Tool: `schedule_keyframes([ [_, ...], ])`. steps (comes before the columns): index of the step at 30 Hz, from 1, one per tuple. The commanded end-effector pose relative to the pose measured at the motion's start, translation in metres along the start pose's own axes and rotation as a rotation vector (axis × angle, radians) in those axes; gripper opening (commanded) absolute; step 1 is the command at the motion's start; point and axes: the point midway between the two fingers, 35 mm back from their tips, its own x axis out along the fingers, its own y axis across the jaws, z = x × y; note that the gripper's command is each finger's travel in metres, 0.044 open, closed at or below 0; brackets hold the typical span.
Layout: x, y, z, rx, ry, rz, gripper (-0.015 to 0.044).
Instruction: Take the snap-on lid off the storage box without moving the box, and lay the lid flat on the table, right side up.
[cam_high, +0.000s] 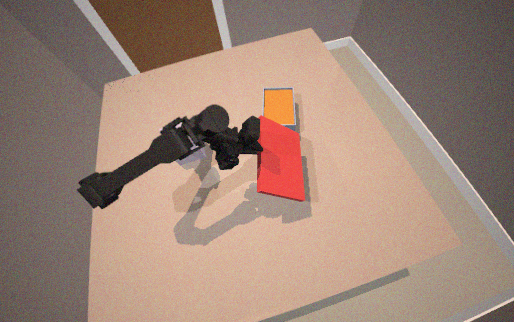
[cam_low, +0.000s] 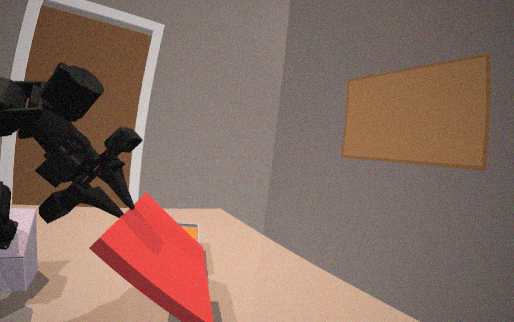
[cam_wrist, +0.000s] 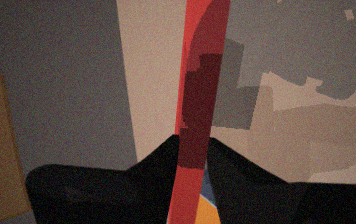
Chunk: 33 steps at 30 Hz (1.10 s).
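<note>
The red lid (cam_high: 281, 172) (cam_low: 167, 265) (cam_wrist: 188, 197) is off the box, held in the air by one edge and steeply tilted, its far end sloping down. My gripper (cam_high: 260, 148) (cam_low: 128, 212) (cam_wrist: 192, 142) is shut on that edge, one finger on each side. The open storage box (cam_high: 279, 106) (cam_low: 191, 232) (cam_wrist: 208, 211) has blue-grey walls and an orange inside. It stands on the table (cam_high: 200, 280) (cam_low: 280, 280) behind the lid in the top view. The lid hides its near end there and most of it in the exterior view.
A pale lilac block (cam_high: 192, 157) (cam_low: 20, 240) is beside the arm, partly hidden by it. Shadows of the arm and lid fall on the table around and below the lid. The table's right edge lies beyond the box and lid in the top view.
</note>
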Motion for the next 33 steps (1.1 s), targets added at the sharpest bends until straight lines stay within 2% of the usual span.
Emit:
schedule_keyframes([
  [1,-0.003,0.003,0.009,0.011,0.003,0.015,0.0],
  [33,-0.009,-0.001,0.074,0.01,0.0,0.019,0.0],
])
